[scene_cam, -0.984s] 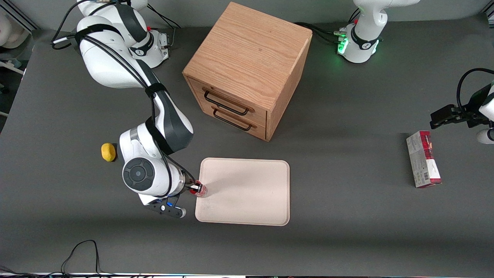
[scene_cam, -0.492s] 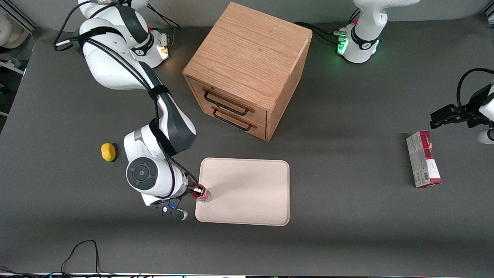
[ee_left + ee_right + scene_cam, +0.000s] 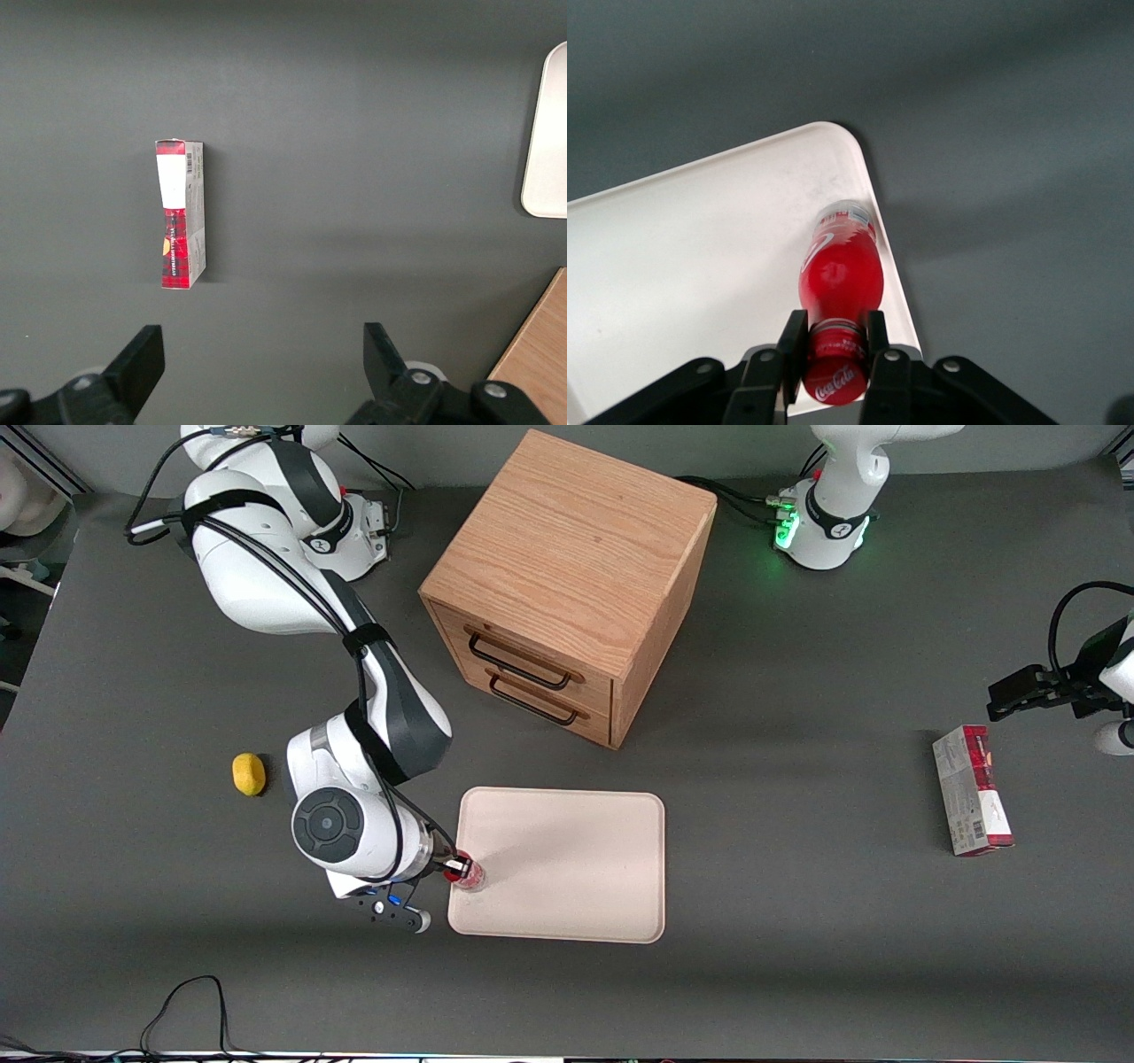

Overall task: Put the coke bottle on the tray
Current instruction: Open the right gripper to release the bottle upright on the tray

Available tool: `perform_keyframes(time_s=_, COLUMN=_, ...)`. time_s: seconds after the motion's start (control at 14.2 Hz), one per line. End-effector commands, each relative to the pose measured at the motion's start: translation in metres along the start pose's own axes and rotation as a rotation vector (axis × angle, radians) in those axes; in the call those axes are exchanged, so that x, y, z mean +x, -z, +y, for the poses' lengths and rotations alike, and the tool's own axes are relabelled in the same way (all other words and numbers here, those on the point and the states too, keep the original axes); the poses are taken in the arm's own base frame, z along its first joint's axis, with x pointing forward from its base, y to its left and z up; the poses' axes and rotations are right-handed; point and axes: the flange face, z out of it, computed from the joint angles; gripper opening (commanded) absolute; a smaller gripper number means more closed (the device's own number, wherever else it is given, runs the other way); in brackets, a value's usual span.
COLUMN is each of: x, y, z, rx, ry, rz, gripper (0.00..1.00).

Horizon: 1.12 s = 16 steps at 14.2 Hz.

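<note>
- Now, in the front view, you are seeing the pincer [image 3: 458, 862] pinching the coke bottle [image 3: 467, 874] by its cap, right at the edge of the tray [image 3: 576, 868] that faces the working arm's end of the counter [image 3: 797, 957].
- You are looking at the bottle sitting just over the tray's rim, near the corner closer to the front camera; whether its base is touching the tray you cannot tell from this view.
- You are also seeing a wooden drawer cabinet [image 3: 567, 584] standing farther from the camera than the tray, a yellow lemon [image 3: 249, 773] lying beside the working arm, and a red-and-white carton box [image 3: 972, 789] lying toward the parked arm's end of the counter.
- Next, in the right wrist view, you are watching the pincer [image 3: 835, 347] pressing both fingers [image 3: 876, 332] against the red cap, with the bottle [image 3: 840, 274] hanging upright below them.
- You are seeing its clear base over the tray [image 3: 682, 257], just inside the raised rim and near a rounded corner.
- Lastly, in the left wrist view, you are seeing the carton box [image 3: 181, 213] lying on the counter [image 3: 354, 133], with one corner of the tray [image 3: 549, 150] showing well apart from it.
</note>
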Motion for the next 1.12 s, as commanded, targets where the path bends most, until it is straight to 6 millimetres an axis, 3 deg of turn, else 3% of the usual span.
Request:
perform_keyframes(time_s=0.0, x=0.0009, y=-0.0014, z=-0.0084, rx=0.016, ry=-0.020, rz=0.025, gripper=0.23)
perform_keyframes(time_s=0.07, x=0.0011, y=0.0002, z=-0.0088, rx=0.020, ry=-0.018, rz=0.030, gripper=0.99)
perform_keyframes(time_s=1.05, x=-0.0041, y=0.0062, z=-0.0143, rx=0.018, ry=-0.013, rz=0.047, gripper=1.00)
